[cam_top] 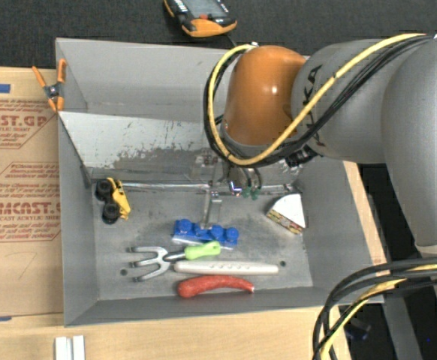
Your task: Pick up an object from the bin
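Observation:
My gripper (213, 205) hangs below the arm's orange cover in the middle of the bin, its tip just above the back edge of a blue studded toy block (204, 235). Right in front of that block lies a grey fork-like tool with a green and white handle (203, 259). A red chilli-shaped thing (214, 285) rests nearest the front wall. To the right of the gripper sits a white wedge shaped like a cake slice (289, 213).
A yellow toy car with black wheels (113, 199) lies at the left of the bin floor. The arm and its cables cover the bin's back right part.

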Tool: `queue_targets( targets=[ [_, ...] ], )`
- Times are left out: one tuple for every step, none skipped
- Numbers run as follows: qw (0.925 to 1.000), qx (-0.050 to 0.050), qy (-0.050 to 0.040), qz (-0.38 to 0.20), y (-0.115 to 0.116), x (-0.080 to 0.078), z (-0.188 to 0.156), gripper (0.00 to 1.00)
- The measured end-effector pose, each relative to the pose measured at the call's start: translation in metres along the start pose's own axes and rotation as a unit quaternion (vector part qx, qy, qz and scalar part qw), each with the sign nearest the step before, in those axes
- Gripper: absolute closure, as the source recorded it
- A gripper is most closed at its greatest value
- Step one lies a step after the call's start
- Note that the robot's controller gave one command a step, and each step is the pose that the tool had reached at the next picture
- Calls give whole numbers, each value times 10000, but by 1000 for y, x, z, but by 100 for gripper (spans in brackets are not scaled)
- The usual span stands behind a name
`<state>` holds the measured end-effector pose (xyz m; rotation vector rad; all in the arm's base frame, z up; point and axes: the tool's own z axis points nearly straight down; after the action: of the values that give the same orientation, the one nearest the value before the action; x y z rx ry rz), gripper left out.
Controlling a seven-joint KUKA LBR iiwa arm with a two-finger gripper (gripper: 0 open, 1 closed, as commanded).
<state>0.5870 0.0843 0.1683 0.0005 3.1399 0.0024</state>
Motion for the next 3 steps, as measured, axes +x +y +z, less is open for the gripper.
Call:
queue_targets(
  targets=[
    [10000, 0, 0, 0, 0, 0, 0, 0],
    [9921, 3, 15, -1251, -61, 45, 75, 0],
    [9917, -11, -39, -1285, -24, 15, 82, 0]
  ],
)
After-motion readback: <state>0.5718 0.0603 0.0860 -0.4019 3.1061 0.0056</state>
